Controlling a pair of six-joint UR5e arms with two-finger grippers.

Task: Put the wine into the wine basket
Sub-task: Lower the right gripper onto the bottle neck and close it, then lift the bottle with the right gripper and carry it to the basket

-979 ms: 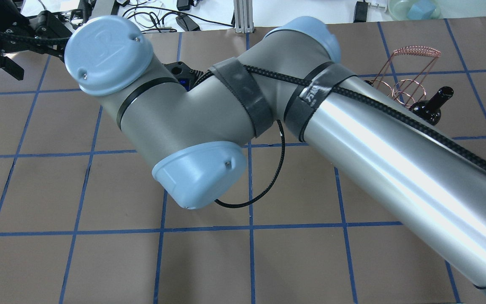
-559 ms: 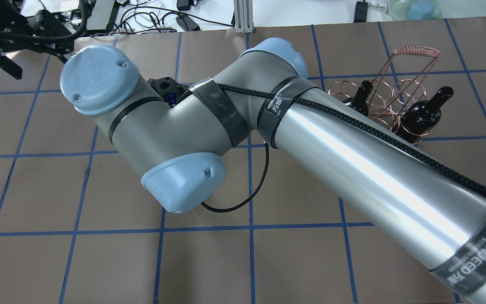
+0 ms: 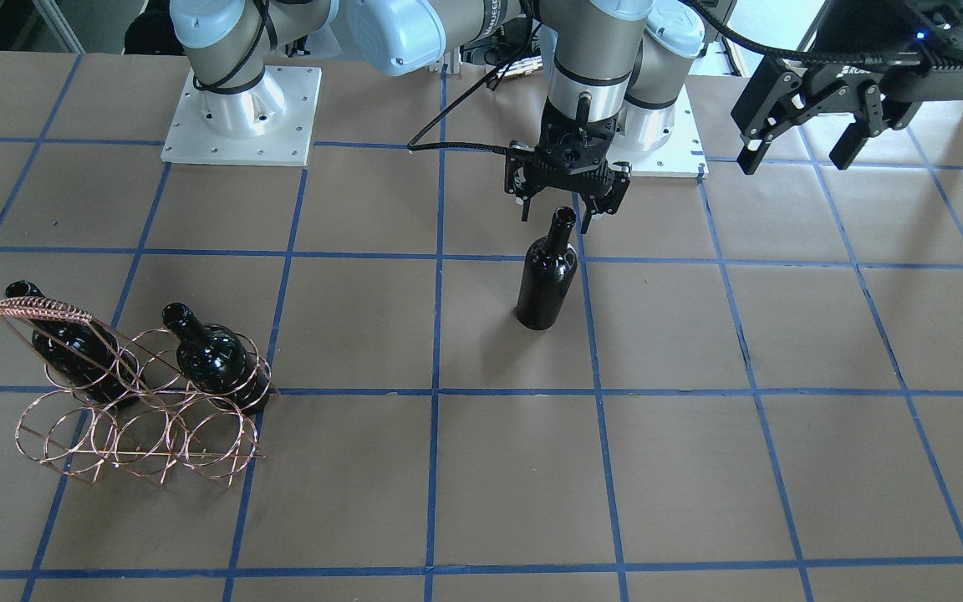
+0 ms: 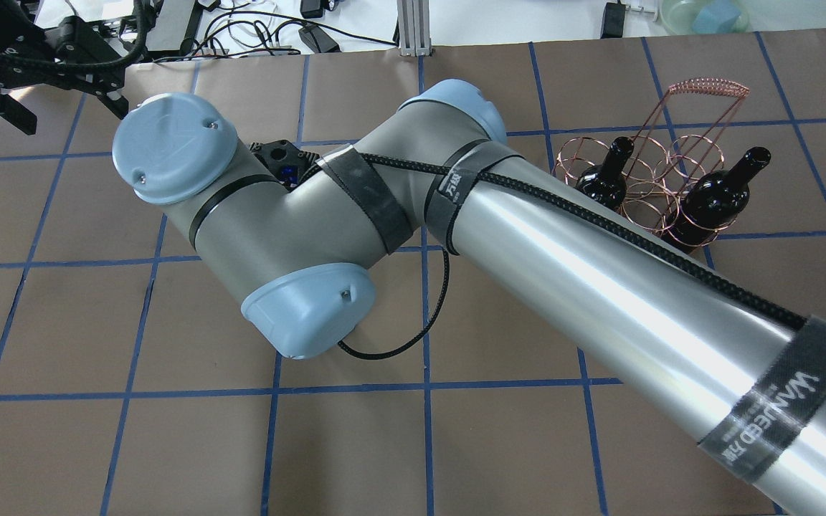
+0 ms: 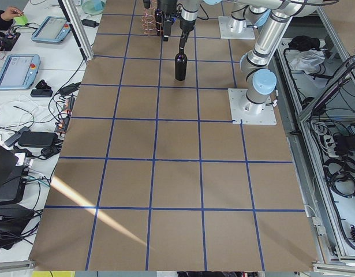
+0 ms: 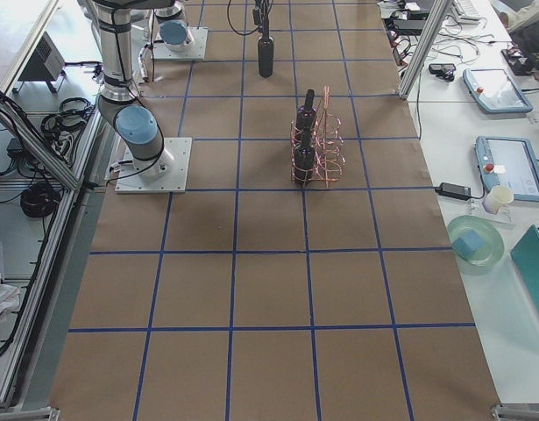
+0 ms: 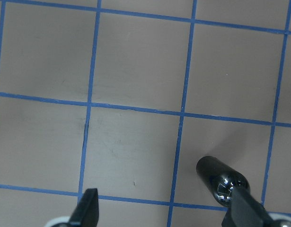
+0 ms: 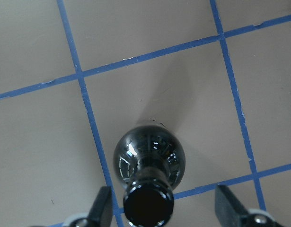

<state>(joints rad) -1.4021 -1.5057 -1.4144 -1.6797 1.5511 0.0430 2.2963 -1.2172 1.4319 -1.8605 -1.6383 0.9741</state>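
Black wine bottle (image 3: pixel 546 284): upright, mouth between the fingers, touching neither.
Right gripper (image 3: pixel 555 219): above the bottle, spread wide, empty.

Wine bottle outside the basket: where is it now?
In the front-facing view the loose wine bottle stands upright near the table's middle, directly under the open right gripper, well to that view's right of the wine basket.

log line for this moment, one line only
stage: pre-grasp | right gripper: open over bottle mouth, not gripping | left gripper: open, off to side | basket: two bottles in
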